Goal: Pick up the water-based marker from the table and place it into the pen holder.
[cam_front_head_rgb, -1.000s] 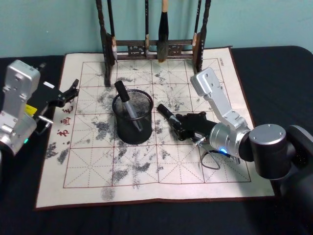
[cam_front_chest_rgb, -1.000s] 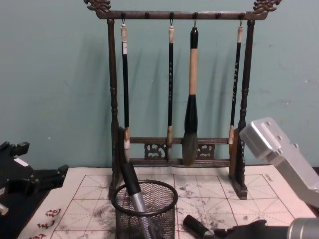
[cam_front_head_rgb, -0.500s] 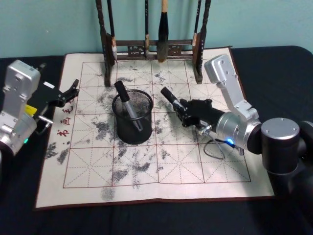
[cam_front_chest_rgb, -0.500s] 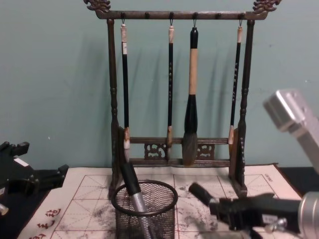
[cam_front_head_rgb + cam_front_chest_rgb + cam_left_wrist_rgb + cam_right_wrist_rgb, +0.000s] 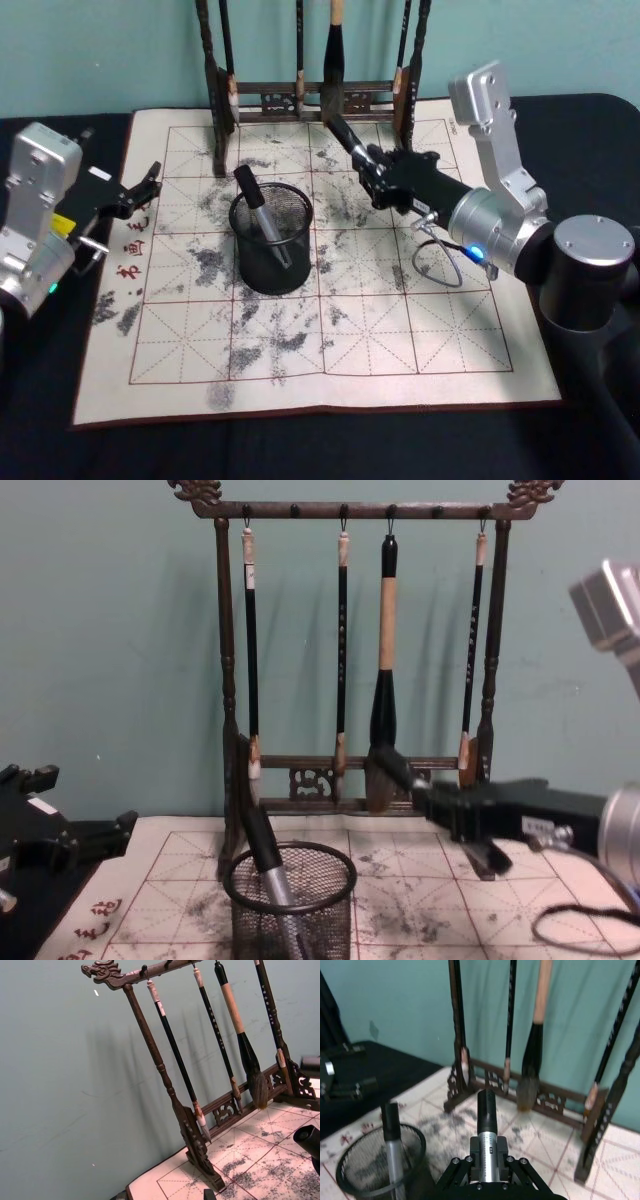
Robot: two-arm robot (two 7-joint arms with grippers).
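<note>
Jaws of the right gripper (image 5: pixel 372 168) clamped on the water-based marker (image 5: pixel 345 137): silver barrel, black cap jutting forward past the fingertips, raised above the ink-stained grid mat (image 5: pixel 300 340), right of and beyond the pen holder (image 5: pixel 262 272). Behind, brush rack (image 5: pixel 228 680) against a teal wall (image 5: pixel 120 630). Black table (image 5: pixel 580 130). Left gripper (image 5: pixel 140 188) parked at the mat's left edge.

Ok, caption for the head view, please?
Right gripper holds the water-based marker above the mat, right of the pen holder already containing another marker; left gripper parked at the mat's left edge.
</note>
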